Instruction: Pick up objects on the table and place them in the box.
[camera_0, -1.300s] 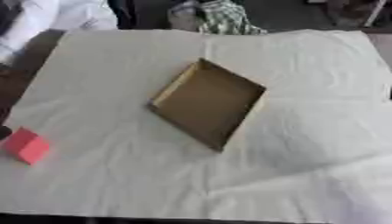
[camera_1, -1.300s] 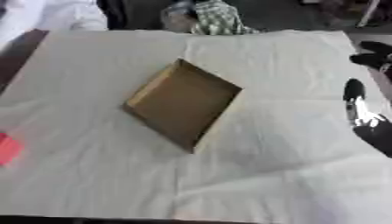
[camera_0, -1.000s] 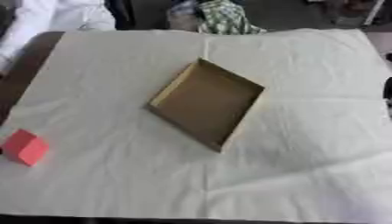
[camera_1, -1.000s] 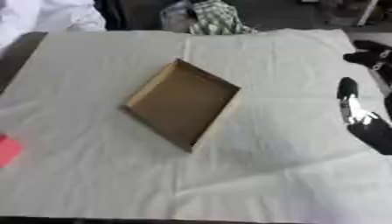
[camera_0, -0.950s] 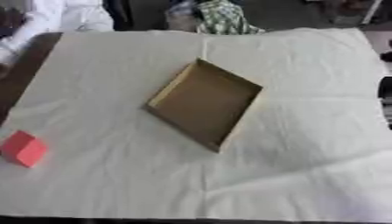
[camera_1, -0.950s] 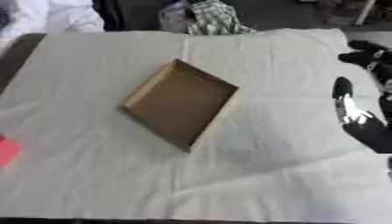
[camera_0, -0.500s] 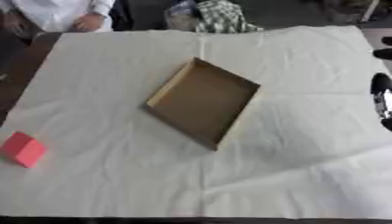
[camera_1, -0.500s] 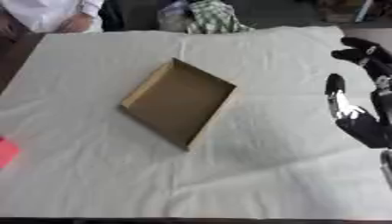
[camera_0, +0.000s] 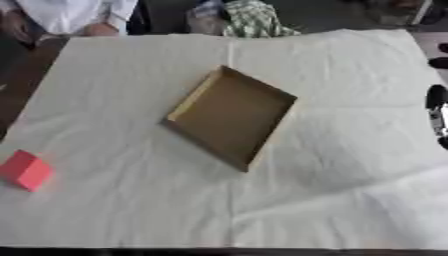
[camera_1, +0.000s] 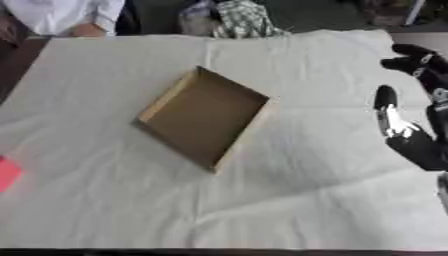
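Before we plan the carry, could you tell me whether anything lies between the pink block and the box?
Nothing visible does: only bare white cloth lies between the pink block and the empty cardboard box.

Stereo head pair, looking steeply down from near edge; both share box (camera_0: 232, 116), cloth (camera_0: 332, 165).

Your box (camera_0: 232, 116) sits approx mid-table on the white cloth (camera_0: 350, 200), turned at an angle, open top, nothing inside. Pink block (camera_0: 26, 170) is way off at the near left edge, well apart from the box. Your right hand (camera_0: 437, 112) only just pokes in at the right edge, w/ dark fingers pointing left.
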